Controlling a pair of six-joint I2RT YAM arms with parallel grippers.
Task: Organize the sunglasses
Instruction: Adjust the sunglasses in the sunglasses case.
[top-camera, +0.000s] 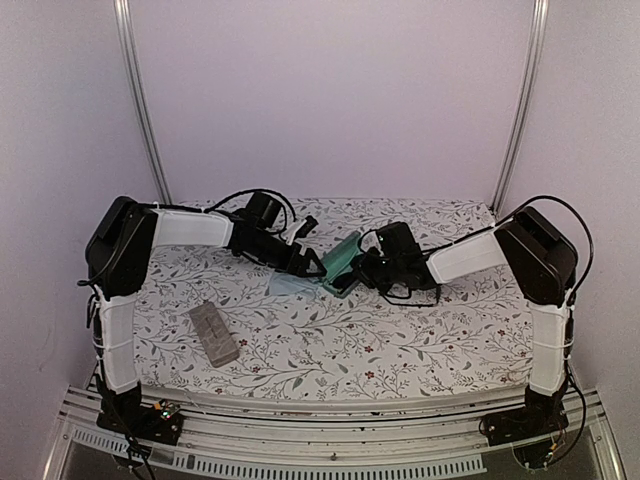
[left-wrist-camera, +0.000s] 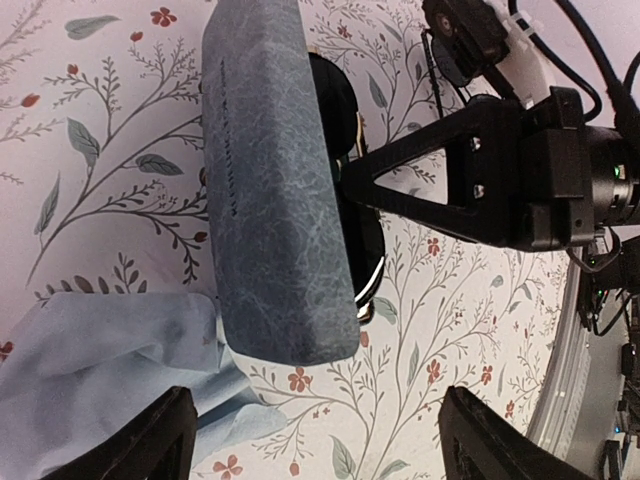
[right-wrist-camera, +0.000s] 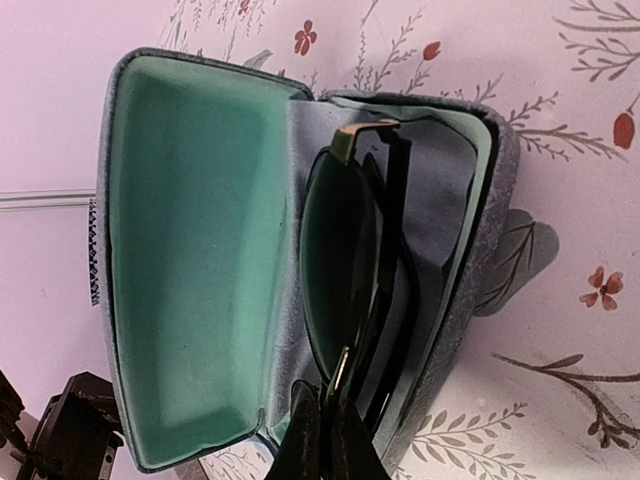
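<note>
Right claw (right-wrist-camera: 325, 405) is seen closed at the middle of the sunglasses (right-wrist-camera: 335, 250). The frame appears to be pinched by it at the bridge, though the contact itself is partly hidden by the fingers. The sunglasses are lodged, folded, in the lower half of the open case (right-wrist-camera: 200, 250), with the teal-lined lid stood up beside them. The case is set near the middle of the desk (top-camera: 400, 340), between the two arms. Left claw (left-wrist-camera: 318, 420) is held wide open close to the lid's outer face, with nothing between its fingers. A crumpled cloth (left-wrist-camera: 100, 360) is seen just beside the case. A second case (top-camera: 213, 333), closed, is laid well apart to the left.

The sunglasses are judged to be light, thin and easily bent. The lenses are likely slick and readily scratched, so they are best left untouched. A hold is best taken at the hinge or on the folded arms, where the wire is doubled and stiffest, and little force is called for. The lid may be sprung, so it may need to be steadied on its outer face before it is shut.
</note>
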